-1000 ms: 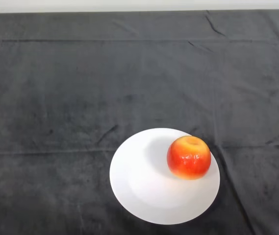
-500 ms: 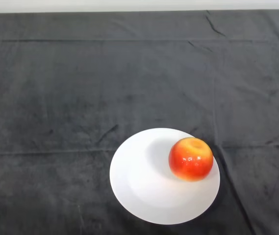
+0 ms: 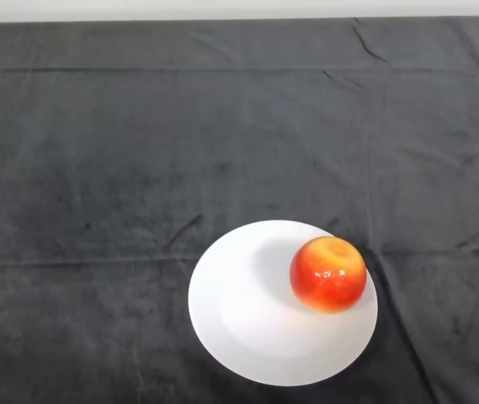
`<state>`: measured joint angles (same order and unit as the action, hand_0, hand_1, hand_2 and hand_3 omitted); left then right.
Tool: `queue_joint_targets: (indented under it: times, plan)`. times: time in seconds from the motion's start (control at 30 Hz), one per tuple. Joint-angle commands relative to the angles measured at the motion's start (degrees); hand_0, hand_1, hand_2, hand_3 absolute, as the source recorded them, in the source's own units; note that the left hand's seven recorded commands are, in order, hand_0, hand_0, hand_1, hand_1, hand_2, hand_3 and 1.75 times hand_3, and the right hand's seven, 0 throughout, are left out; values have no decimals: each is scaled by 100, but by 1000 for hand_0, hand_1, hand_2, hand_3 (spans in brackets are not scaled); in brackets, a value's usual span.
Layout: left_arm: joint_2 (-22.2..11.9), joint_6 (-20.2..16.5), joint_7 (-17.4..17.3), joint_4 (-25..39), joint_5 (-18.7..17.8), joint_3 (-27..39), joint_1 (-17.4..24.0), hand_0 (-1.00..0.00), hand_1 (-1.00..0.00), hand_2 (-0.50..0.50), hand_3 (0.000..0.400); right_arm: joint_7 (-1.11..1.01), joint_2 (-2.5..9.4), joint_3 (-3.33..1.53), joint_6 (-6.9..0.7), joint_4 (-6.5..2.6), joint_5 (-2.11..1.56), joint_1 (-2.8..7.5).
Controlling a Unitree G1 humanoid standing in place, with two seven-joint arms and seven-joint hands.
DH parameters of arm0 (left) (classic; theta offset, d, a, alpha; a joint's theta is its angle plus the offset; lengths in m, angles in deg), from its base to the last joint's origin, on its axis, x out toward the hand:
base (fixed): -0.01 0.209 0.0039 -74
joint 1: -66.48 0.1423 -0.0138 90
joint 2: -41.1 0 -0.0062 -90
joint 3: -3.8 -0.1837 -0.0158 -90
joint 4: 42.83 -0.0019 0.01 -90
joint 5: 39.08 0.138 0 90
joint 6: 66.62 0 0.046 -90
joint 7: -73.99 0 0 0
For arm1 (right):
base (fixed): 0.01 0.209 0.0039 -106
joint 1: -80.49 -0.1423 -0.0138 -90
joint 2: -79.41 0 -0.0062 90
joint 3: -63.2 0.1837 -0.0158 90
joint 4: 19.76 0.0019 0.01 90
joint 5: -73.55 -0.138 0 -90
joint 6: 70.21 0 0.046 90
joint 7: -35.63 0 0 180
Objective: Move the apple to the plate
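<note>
The apple sits on the plate, over toward the plate's right side and close to its right rim. It is red, running to orange-yellow at the top, where a shallow dimple faces up and slightly away; whether a stem stands in that dimple cannot be made out. A few small bright highlights show on its near face. The underside, where it meets the plate, is hidden by the fruit's own bulge, so the contact point itself is not visible (the apple does look settled and upright). A soft shadow falls from it onto the plate to its left.

The plate is round, white and plain, lying flat in the lower middle of the head view, with its near edge just inside the bottom of the frame. Its right rim, behind and beside the apple, is partly covered by the fruit.

Around it spreads the dark cloth, grey-black and creased, with long horizontal fold lines and a few short wrinkles. A pale strip runs along the top edge beyond the cloth; what it is cannot be told.
</note>
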<state>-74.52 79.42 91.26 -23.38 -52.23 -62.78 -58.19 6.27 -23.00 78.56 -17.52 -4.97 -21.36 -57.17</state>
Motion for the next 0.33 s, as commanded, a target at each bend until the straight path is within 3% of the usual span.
queue_joint_targets:
  times: [0.03,0.33]
  plan:
    - [-90,-55,-30,-131,142,81,86,0,0,0,0,-2,-197,108,-40,-12,27,11]
    - [-91,-60,-38,-121,171,115,87,0,0,0,0,-2,-197,108,-40,-12,27,11]
